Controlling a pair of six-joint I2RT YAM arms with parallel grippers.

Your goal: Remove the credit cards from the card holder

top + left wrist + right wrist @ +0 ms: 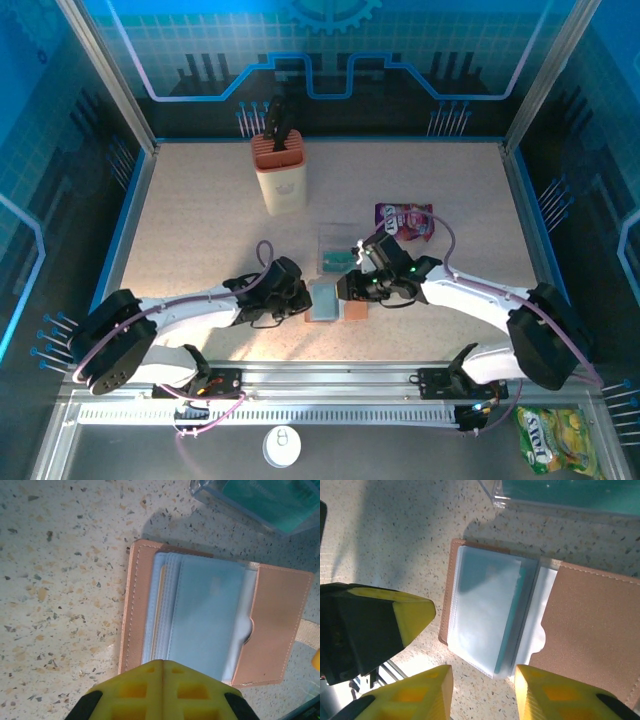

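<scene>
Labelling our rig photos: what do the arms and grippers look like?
Left arm and right arm have white links and black joints, each trailing a lilac cable. The left gripper and right gripper are black with yellow fingers moulded with square pockets; green lights dot the right one.

Card holder (pixel 280 630): its 6 o'clock edge is covered by the left gripper (pixel 162 667); in the right wrist view the leather flap runs off at 3 o'clock.
Credit cards (pixel 511 625): behind cloudy sleeves, one teal edge shows; count and print cannot be told.
Clear box (pixel 260 500): cut off by the top edge at 1 o'clock.
Snack packet (pixel 405 218): its 7 o'clock corner is behind the right arm.
</scene>
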